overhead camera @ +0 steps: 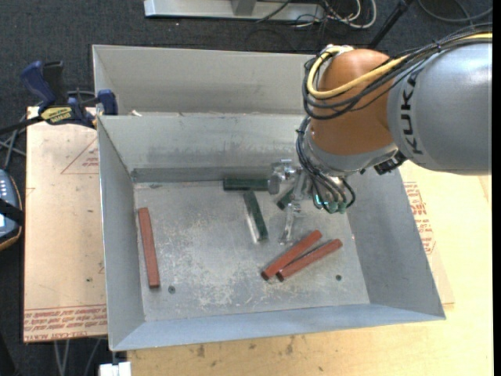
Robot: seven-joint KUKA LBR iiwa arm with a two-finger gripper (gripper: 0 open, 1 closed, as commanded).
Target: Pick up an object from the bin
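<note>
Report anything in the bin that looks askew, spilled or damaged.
Nothing stands out. A lone red-brown stick lies at the left, a pair of red-brown sticks lies side by side near the gripper, and two dark green bars sit toward the back. All lie flat; none looks broken.

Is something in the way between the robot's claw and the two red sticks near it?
Nothing visible is. The gripper hangs right by the two red sticks. The green stick lies beside it, not between them.
</note>
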